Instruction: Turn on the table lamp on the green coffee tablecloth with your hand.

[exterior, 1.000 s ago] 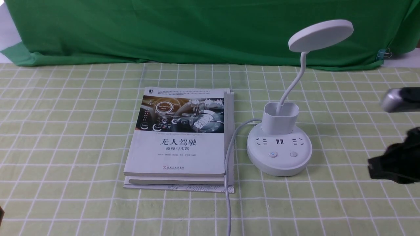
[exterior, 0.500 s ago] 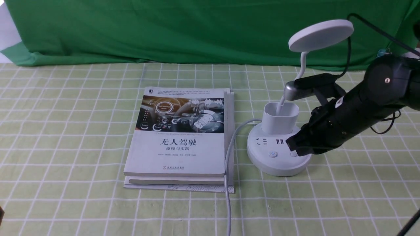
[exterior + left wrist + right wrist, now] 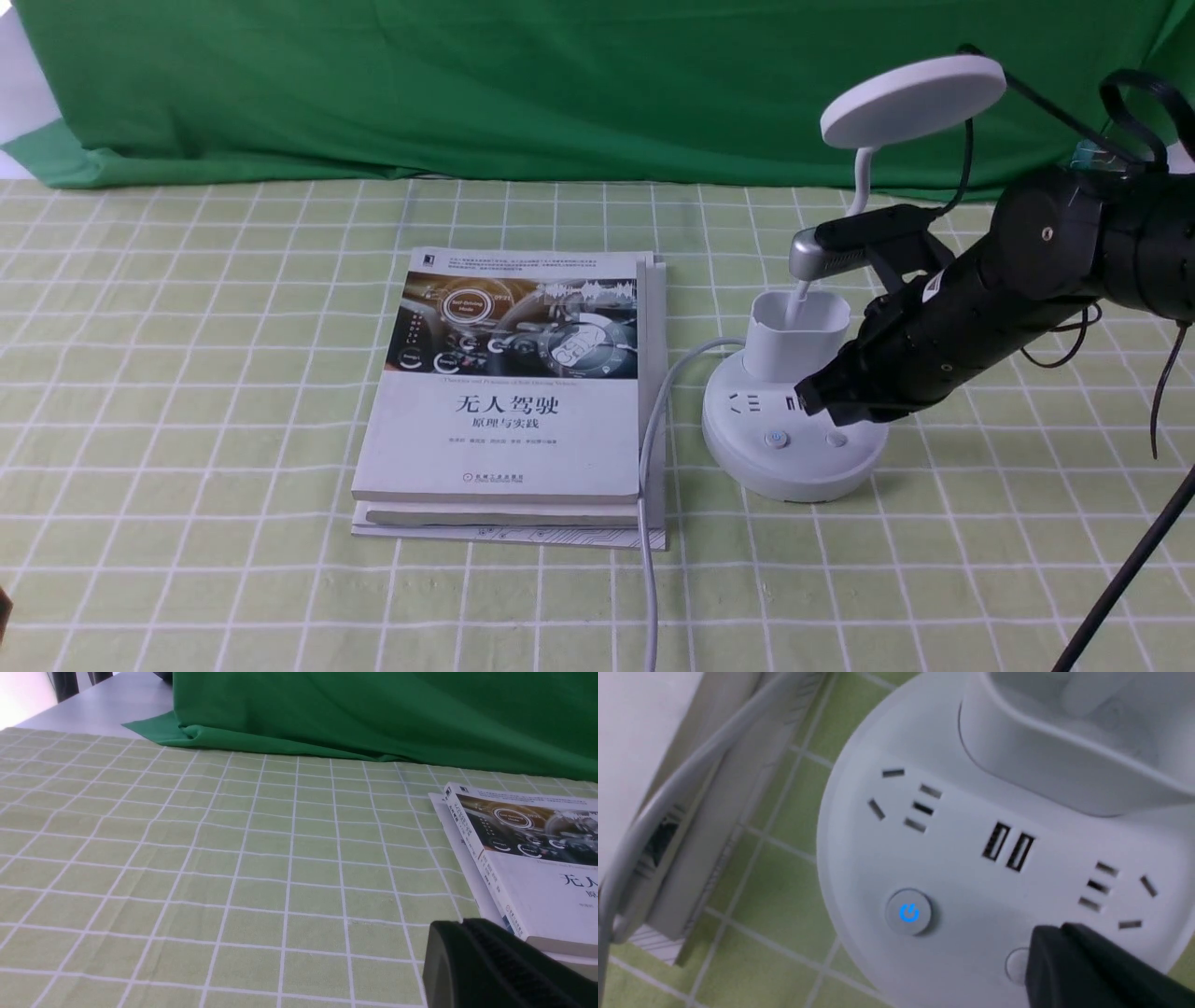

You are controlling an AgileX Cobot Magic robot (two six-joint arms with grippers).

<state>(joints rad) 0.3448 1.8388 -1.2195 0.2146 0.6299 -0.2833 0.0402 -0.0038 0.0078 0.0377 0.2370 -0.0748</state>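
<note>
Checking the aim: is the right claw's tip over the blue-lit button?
No, the right claw overlaps the plain button, clear of the blue-lit button.

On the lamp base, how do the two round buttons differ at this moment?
The power button shows a glowing blue symbol; the plain button shows no mark or light. The power button is fully exposed; the plain button is partly hidden behind the tip of the shut right end effector. Both are round, similar in size, on the front of the lamp base.
</note>
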